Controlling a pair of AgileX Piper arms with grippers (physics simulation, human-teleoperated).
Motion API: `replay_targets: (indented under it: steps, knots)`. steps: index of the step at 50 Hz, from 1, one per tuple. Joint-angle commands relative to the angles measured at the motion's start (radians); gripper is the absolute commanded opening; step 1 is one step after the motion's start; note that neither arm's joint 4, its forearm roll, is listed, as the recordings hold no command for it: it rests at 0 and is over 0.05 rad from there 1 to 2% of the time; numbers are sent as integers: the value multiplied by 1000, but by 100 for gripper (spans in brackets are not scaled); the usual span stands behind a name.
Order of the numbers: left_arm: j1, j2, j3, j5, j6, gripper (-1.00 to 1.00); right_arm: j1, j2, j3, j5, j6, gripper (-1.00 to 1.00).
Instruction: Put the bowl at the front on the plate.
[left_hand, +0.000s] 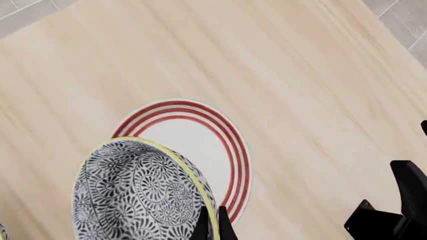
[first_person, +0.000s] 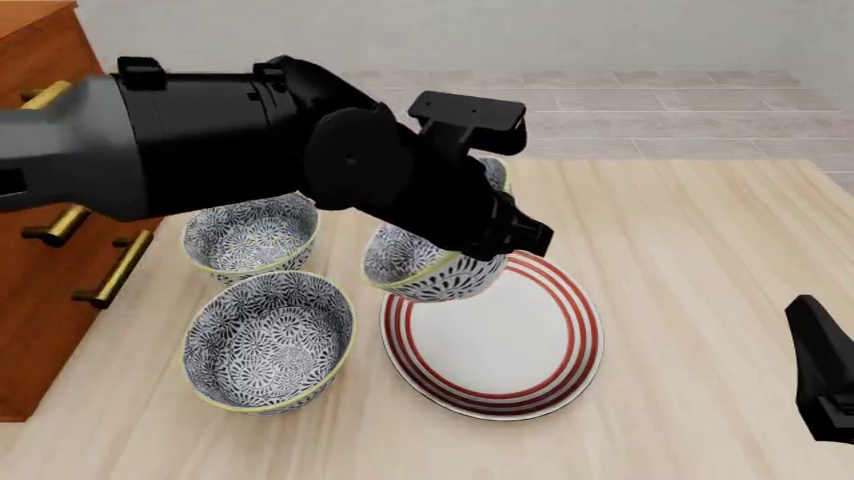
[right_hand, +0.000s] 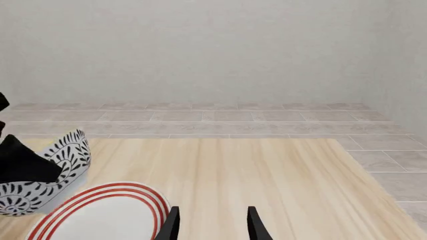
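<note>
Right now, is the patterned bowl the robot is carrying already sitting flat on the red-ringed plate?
No: in the front view the blue-grey floral bowl hangs tilted in the left gripper above the edge of the white red-ringed plate.

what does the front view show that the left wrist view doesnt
Only the front view shows the two other patterned bowls on the table, the wooden drawer cabinet, and the left arm's body. Only the left wrist view shows the left gripper with its jaws closed on the rim of the held bowl, seen from inside. Both show that bowl lifted over the red-ringed plate and the wooden table.
</note>
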Motion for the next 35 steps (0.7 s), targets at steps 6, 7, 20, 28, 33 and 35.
replay_targets:
  steps: [6, 7, 20, 28, 33, 35]
  knots:
    - [-8, 42, -20, -16, 4, -100, 0, -2, 1, 0, 0, 100]
    - [-7, 43, -20, -20, 4, -100, 0, -2, 1, 0, 0, 100]
    - [-3, 73, -16, -42, -12, -100, 0, -2, 1, 0, 0, 100]
    - [1, 97, -5, -65, -11, -100, 0, -2, 1, 0, 0, 100]
    - [10, 114, 5, -80, -9, -100, 0, -2, 1, 1, 0, 100]
    - [7, 126, 8, -86, -10, -100, 0, -2, 1, 0, 0, 100]
